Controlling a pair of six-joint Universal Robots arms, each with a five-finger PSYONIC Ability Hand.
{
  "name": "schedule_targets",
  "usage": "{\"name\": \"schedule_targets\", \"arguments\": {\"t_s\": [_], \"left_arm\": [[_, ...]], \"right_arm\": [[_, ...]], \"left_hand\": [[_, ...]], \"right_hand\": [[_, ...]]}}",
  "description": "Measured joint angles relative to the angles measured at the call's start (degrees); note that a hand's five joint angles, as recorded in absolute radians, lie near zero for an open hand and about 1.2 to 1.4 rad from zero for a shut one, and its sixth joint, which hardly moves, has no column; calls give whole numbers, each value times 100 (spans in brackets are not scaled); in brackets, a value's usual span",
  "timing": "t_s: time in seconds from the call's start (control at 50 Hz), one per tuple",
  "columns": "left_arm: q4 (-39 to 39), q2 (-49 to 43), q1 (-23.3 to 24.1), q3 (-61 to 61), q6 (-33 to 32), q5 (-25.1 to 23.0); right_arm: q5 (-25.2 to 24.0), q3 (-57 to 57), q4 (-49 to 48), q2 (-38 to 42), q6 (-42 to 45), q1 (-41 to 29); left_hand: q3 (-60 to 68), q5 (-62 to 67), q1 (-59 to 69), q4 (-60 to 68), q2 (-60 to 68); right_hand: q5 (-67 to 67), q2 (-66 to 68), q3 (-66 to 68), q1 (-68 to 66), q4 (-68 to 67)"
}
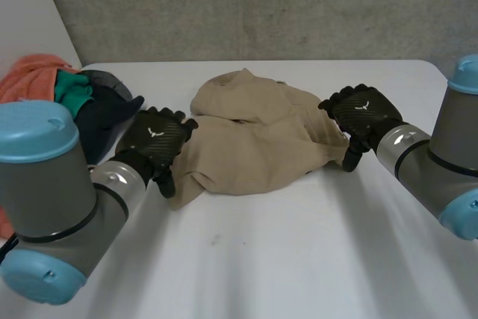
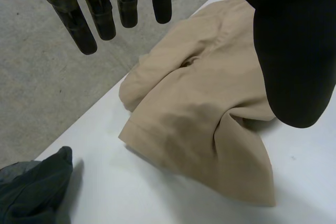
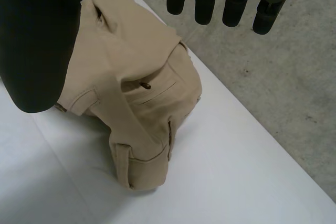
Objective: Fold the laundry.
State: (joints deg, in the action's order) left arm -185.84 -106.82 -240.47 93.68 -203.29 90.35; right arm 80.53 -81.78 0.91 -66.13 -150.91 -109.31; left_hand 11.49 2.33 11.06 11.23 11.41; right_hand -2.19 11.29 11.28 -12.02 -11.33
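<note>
Grey concrete wall [image 1: 261, 5] backed a white worktop [image 1: 299, 259], and beige trousers [image 1: 254, 136] lay crumpled at its middle. A heap of orange, green and dark laundry [image 1: 67, 91] sat at the worktop's left end. The left hand [image 1: 157, 140] was at the trousers' left edge by a hemmed leg end. Its fingers [image 2: 73, 19] were straight, wide of the thumb, and held nothing. The right hand [image 1: 364, 113] was at the trousers' right edge, near a buttoned pocket [image 3: 146, 85]. Its fingers [image 3: 206, 3] were likewise spread and empty.
</note>
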Motion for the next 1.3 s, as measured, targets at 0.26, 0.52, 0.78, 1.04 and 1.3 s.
{"name": "schedule_targets", "arguments": {"t_s": [0.26,0.52,0.78,1.04,1.3], "left_arm": [[-66,-1252,126,-895,-317,-353],[11,-2549,165,-1997,-1040,57],[189,515,460,-579,299,-61],[198,973,529,-211,679,-283],[814,-1041,506,-1438,266,488]], "right_arm": [[26,313,-144,698,19,-38],[474,1380,-355,2057,196,-159],[501,941,411,-278,772,-69],[470,2257,759,512,1221,-336],[1038,2825,-476,2294,1417,-602]], "left_hand": [[0,0,0,-1,-20],[5143,5048,5044,5245,5235],[5642,5469,5258,5730,5661],[5660,5469,5282,5733,5676],[1296,1153,1171,1268,1279]], "right_hand": [[0,-1,0,0,1],[-5015,5154,5106,-4882,-5185],[-5397,5475,5520,-5123,-5700],[-5474,5568,5624,-5123,-5701],[-5,45,46,-13,-63]]}}
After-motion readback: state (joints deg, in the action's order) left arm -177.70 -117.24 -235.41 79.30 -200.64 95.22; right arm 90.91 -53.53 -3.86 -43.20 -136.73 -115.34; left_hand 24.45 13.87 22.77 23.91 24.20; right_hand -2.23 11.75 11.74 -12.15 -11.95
